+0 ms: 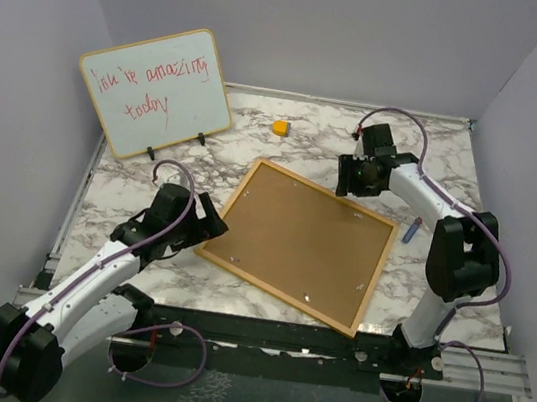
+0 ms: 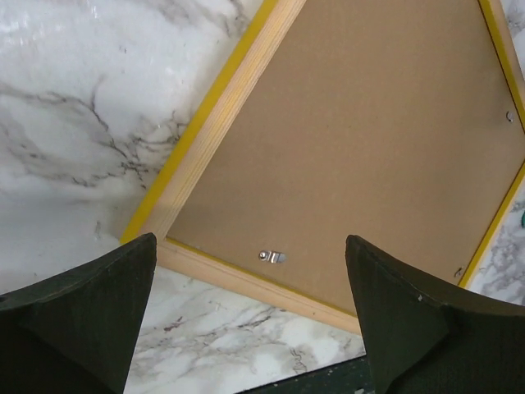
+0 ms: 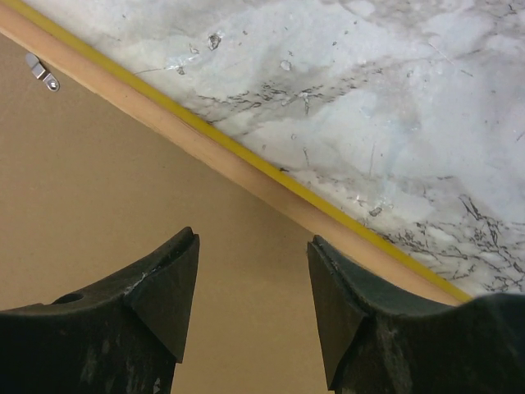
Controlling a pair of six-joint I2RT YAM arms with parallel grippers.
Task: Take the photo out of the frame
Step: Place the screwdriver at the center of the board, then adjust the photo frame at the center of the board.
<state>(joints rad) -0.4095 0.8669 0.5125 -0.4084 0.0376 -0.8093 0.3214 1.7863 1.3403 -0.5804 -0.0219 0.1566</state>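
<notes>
Lying back-up near the middle of the marble desk (image 1: 119,189), the frame (image 1: 298,241) shows its brown cork-like backing and thin yellow border. It sits at an angle, with one corner close to the desk's near edge. The photo cannot be seen in any view.

Only the top view shows the wider scene. A whiteboard (image 1: 153,91) with red handwriting is propped at the desk's far left corner. A small yellow block (image 1: 280,127) lies near the far edge. A small blue object (image 1: 412,230) lies towards the right edge, just beside the frame. The left hand (image 1: 207,220) is at the frame's left corner and the right hand (image 1: 358,179) is over the frame's far side.

Only the wrist views show the hands closely. In the left wrist view, the left hand's fingers (image 2: 98,304) are spread wide with nothing between them, over the frame's corner and a silver clip (image 2: 272,257). In the right wrist view, the right hand's fingers (image 3: 156,304) are partly apart and hold nothing. They are over the backing, just inside the wood-and-yellow edge.
</notes>
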